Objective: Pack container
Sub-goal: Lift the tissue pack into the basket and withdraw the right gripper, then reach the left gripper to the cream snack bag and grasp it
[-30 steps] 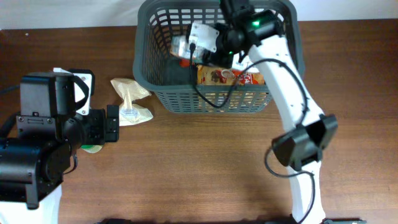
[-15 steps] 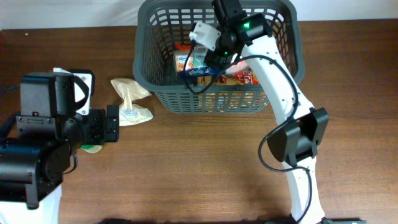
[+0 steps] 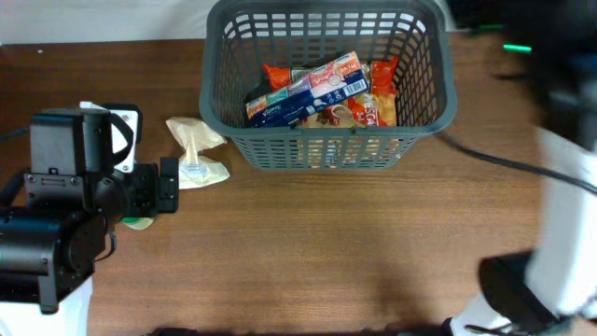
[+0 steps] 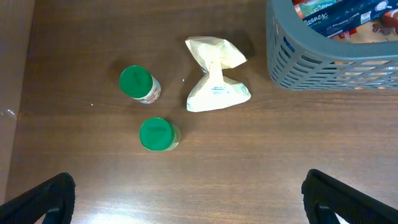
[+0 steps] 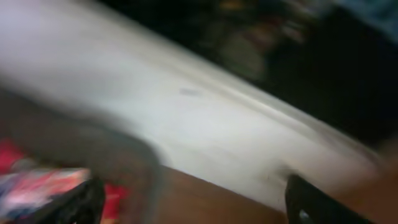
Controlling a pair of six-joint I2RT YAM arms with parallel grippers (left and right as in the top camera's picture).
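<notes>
The container [image 3: 450, 101], a dark grey lattice basket, stands at the back of the table and shows again in the left wrist view [image 4: 323, 62]. Inside lie a blue packet [image 3: 303, 89] and red-orange snack packets [image 3: 375, 114]. My left gripper [image 3: 168, 187] hovers left of the basket, open and empty [image 4: 199, 202]. Below it lie a cream pouch [image 4: 214, 84] and two green-lidded jars [image 4: 135, 82] [image 4: 155, 134]. My right arm [image 3: 569, 187] is a blur at the right edge. Its gripper [image 5: 199, 199] is open, with nothing between the fingers, beside the blurred basket rim [image 5: 127, 165].
The cream pouch [image 3: 198, 151] lies on the wood just left of the basket. One green jar [image 3: 138, 222] peeks out under the left arm. The right wrist view is smeared by motion, with a pale wall behind the table edge.
My right gripper opened and left the blue packet in the basket. The right arm then pulled out of the basket and swung off to the right. The left arm stayed still.
</notes>
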